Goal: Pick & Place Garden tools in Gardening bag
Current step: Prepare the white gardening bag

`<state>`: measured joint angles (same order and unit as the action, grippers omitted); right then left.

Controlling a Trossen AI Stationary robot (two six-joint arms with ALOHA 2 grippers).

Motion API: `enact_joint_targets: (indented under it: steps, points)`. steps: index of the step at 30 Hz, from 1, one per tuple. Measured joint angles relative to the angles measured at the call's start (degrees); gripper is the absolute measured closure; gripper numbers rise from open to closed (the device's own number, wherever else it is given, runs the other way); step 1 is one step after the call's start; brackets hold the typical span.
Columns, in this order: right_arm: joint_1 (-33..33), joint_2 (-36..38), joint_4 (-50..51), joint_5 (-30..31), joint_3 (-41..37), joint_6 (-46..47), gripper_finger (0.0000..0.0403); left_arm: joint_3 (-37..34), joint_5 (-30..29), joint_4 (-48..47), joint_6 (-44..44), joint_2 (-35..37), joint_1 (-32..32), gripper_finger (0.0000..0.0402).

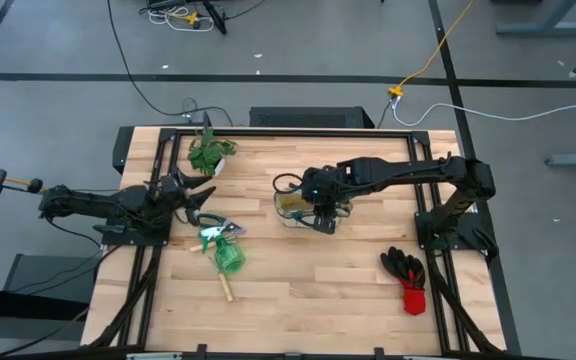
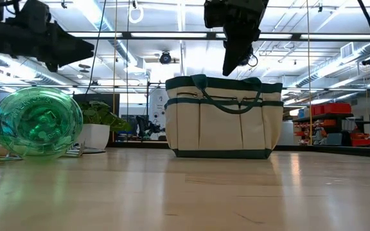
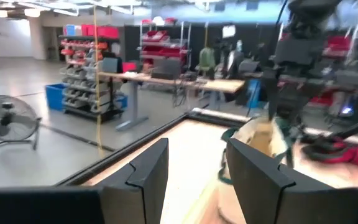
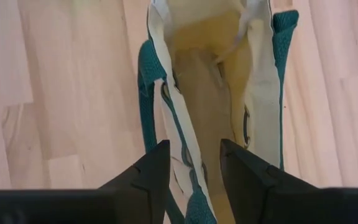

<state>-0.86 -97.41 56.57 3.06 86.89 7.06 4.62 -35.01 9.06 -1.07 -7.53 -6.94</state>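
Observation:
The cream gardening bag (image 1: 298, 206) with dark green trim stands upright on its base at the table's middle (image 2: 223, 119). My right gripper (image 2: 231, 64) hangs open and empty just above its open top; in the right wrist view (image 4: 194, 163) the fingers point down over the bag's rim (image 4: 166, 93). My left gripper (image 1: 196, 190) is open and empty above the table's left side (image 3: 194, 168). The green-and-white shears (image 1: 218, 232), the rounded green item (image 1: 230, 258) and the wooden rake handle (image 1: 226, 290) lie near it. The black-and-red gloves (image 1: 408, 275) lie at the right.
A small potted plant (image 1: 210, 153) stands at the far left of the table and shows in the low view (image 2: 98, 125) behind the green item (image 2: 37, 122). Bare wood lies along the near edge (image 1: 308, 310).

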Motion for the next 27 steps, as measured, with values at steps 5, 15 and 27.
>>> enact_joint_targets:
  steps: [5,15,27]
  points:
    - [0.03,0.0,0.14,-0.02,0.0,0.29,0.0259,4.79,0.71,0.11,0.01,-8.4,3.0,0.0234]
    - [1.85,0.0,0.22,1.01,0.0,0.92,0.0259,18.72,11.53,-2.33,1.78,-29.92,14.12,0.0234]
    - [3.93,0.0,0.79,4.6,-0.02,1.07,0.0259,41.56,37.84,-15.17,5.21,-55.13,29.84,0.0234]
